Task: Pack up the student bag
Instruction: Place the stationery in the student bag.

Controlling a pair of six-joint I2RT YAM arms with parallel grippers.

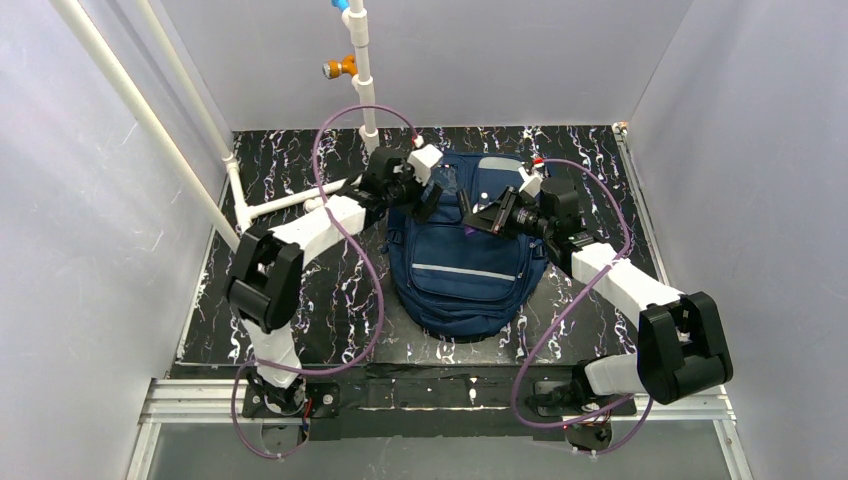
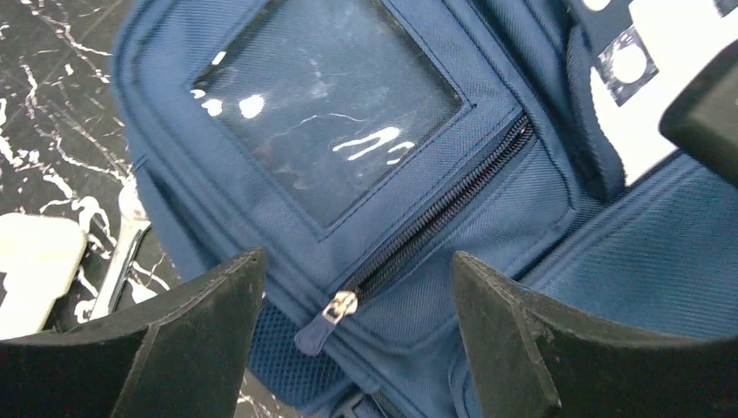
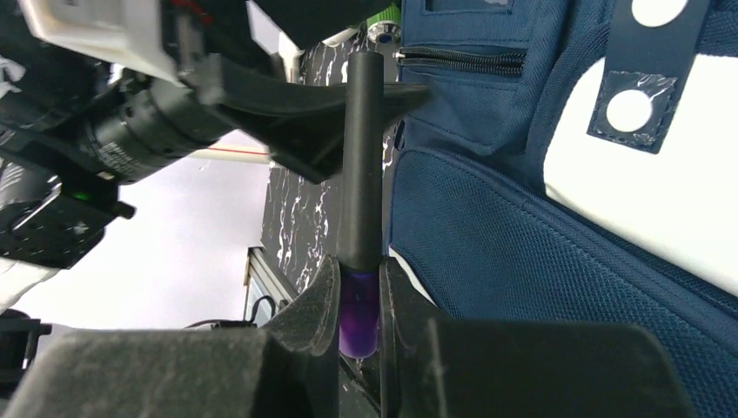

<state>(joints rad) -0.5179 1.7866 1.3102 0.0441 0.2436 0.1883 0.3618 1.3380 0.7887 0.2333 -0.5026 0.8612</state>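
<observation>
my left gripper (image 2: pixel 357 266) hangs open over the zipped front pocket (image 2: pixel 331 131) of the student bag (image 1: pixel 465 270), which lies flat mid-table between the arms. my right gripper (image 3: pixel 358 287) clamps a dark marker (image 3: pixel 359 157) above the bag. i judge the marker isn't packed yet.

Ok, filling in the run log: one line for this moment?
left hand: open above student bag front pocket | right hand: shut on marker | pocket zipper: closed
</observation>
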